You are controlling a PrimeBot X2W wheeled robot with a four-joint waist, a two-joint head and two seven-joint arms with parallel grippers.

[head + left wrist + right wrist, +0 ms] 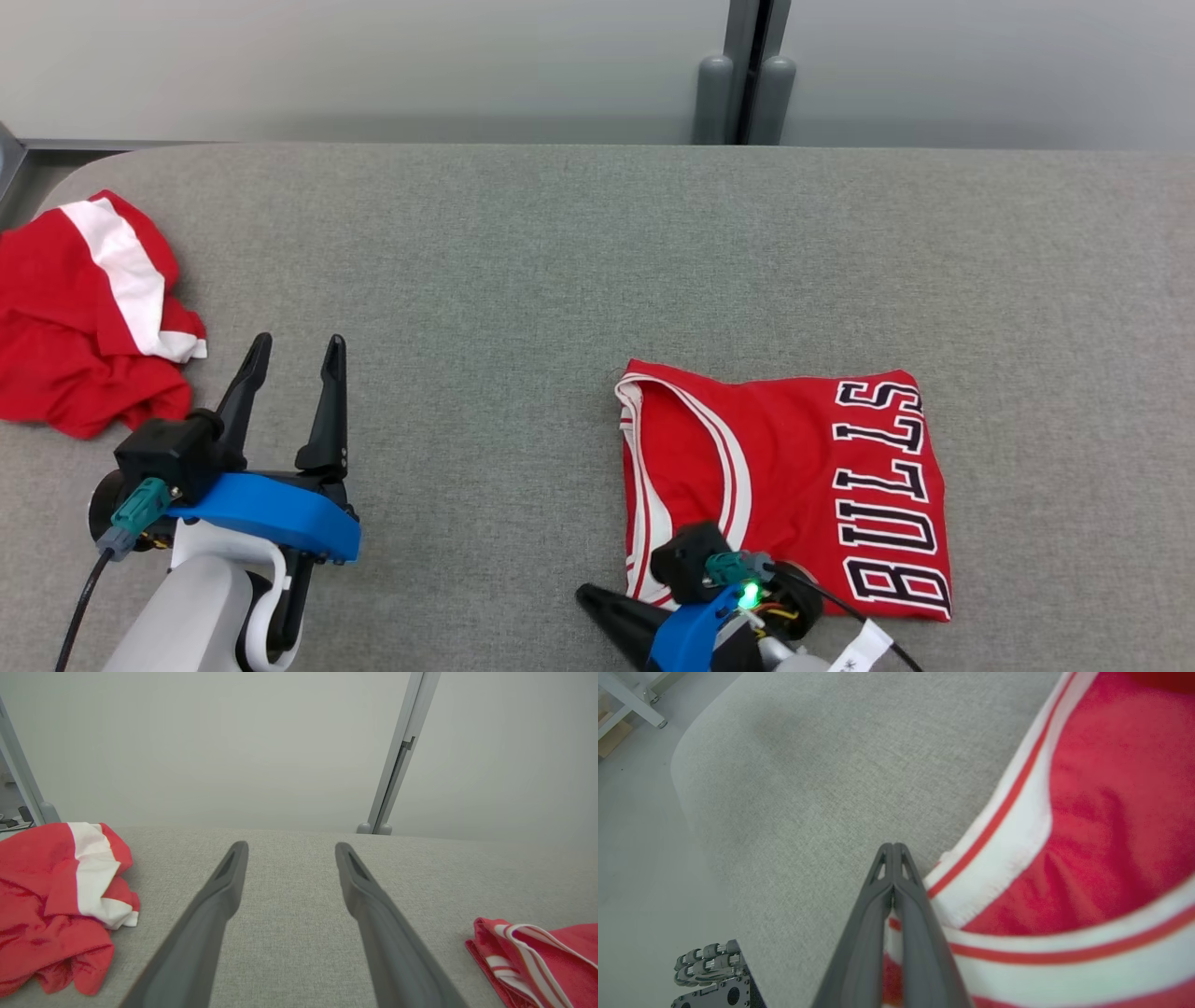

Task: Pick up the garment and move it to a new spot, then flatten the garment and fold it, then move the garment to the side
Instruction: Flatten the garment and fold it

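Observation:
The garment (794,467) is a red jersey with white trim and BULLS lettering, lying folded into a rectangle on the grey table (560,261) at the near right. My right gripper (586,594) lies low at its near left corner, fingers pointing left. In the right wrist view that gripper (893,847) is shut, its tips just past the white-trimmed edge of the garment (1087,812), with fabric showing in the slit between the fingers. My left gripper (299,343) hovers open over bare table at the lower left, and the left wrist view shows the gripper (289,847) holding nothing. The garment's corner (537,961) is at its far right.
A second red and white cloth (75,327) lies crumpled at the table's left end, just left of my left gripper, and is also in the left wrist view as the cloth (46,905). A pale wall with a grey post (747,93) stands behind the table. The table's rounded left end (691,765) drops to the floor.

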